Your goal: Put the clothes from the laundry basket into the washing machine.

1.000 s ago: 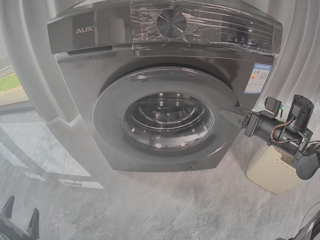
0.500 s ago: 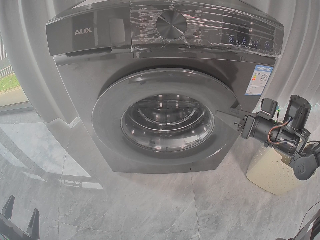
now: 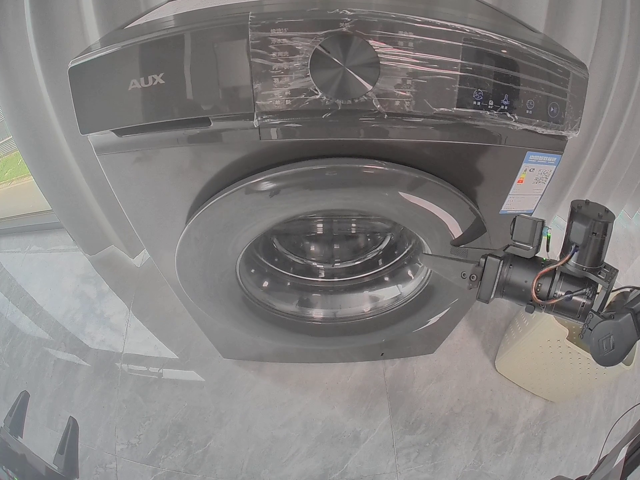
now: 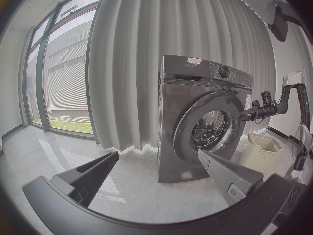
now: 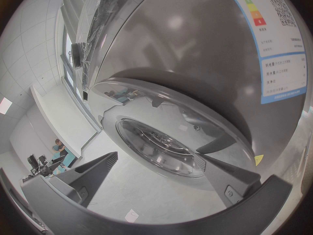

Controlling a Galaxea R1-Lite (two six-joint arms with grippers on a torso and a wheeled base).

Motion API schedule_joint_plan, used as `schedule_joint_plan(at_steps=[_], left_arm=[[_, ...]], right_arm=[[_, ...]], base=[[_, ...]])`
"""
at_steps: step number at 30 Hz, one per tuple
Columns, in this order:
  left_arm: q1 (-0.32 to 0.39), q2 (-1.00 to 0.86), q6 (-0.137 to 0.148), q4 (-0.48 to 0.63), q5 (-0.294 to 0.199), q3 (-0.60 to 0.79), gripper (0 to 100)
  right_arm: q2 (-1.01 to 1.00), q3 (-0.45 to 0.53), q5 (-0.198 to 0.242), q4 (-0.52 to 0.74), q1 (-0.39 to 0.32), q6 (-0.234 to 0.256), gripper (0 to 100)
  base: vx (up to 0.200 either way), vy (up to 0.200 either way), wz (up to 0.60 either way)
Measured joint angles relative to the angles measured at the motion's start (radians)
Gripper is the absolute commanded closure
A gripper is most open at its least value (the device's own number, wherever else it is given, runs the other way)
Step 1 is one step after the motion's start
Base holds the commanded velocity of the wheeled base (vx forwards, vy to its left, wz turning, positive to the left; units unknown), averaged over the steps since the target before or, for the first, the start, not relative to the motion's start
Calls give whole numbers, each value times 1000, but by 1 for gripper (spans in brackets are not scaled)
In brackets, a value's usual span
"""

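The dark grey washing machine (image 3: 167, 168) stands in front of me with its round door (image 3: 213, 235) closed; the glass shows a bare steel drum. My right gripper (image 3: 433, 261) is open, its fingers lying against the door's right rim just below a finger's dark reflection. The right wrist view has the same open gripper (image 5: 156, 154) close over the door glass (image 5: 153, 144), the reflection (image 5: 216, 144) just beside one finger. The cream laundry basket (image 3: 540, 361) sits on the floor at the machine's right, behind the right arm. My left gripper (image 3: 41, 425) hangs open low at the left, far from the machine (image 4: 182, 82).
Grey curtains hang behind and beside the machine. Shiny tiled floor (image 3: 267, 408) stretches in front of it. A tall window (image 4: 62, 75) lies to the left. The left wrist view shows the basket (image 4: 260, 147) beside the machine, under the right arm.
The head camera has come closer, so the machine looms larger. My right gripper has slid left and down from the door's right edge onto its rim. The left gripper is unchanged.
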Motion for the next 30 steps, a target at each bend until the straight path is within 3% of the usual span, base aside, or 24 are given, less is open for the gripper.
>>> schedule_joint_plan(at_steps=[5,11,15,19,30], left_arm=[[0,0,-3,0,0,0,0],[0,0,-6,0,0,0,0],[1,0,-7,0,-1,0,0],[1,0,-8,0,-1,0,0],[0,0,-9,1,-2,0,0]], right_arm=[[-37,41,-12,-14,-3,-19,0],[-130,133,11,-190,12,-58,0],[-233,233,73,-160,28,-68,0],[-327,330,109,-135,30,-81,0],[-444,426,127,-111,23,-127,0]], base=[[0,0,0],[0,0,0],[0,0,0],[0,0,0],[0,0,0]])
